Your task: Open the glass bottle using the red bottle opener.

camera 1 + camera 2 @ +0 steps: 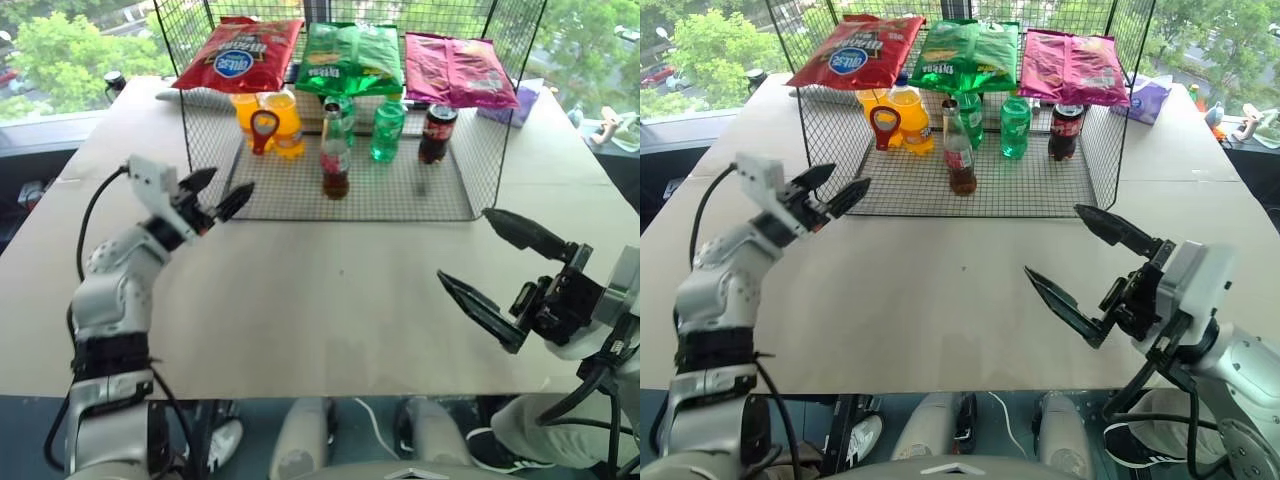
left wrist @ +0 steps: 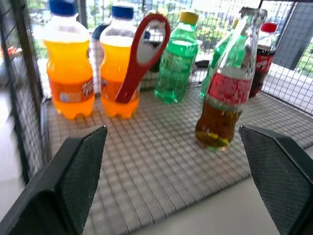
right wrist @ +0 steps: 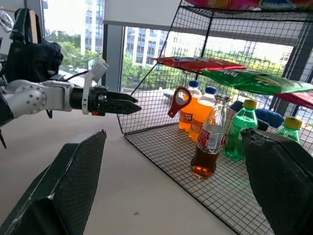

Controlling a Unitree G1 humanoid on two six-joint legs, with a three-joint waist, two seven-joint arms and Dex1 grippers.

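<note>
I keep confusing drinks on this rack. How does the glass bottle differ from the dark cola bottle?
The glass bottle is clear with a long narrow neck, dark drink only in its lower part; the dark cola bottle is shorter and dark nearly to its red cap. The glass bottle stands nearer the rack's front edge, the dark cola bottle further back and to the right. Both stand upright with red labels.

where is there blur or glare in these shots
Left wrist view: the left gripper's fingers are sharp, but the bottle and opener are slightly blurred. Right wrist view: the bright windows wash out behind the rack. Head views: even daylight, with faint shadows on the table.
</note>
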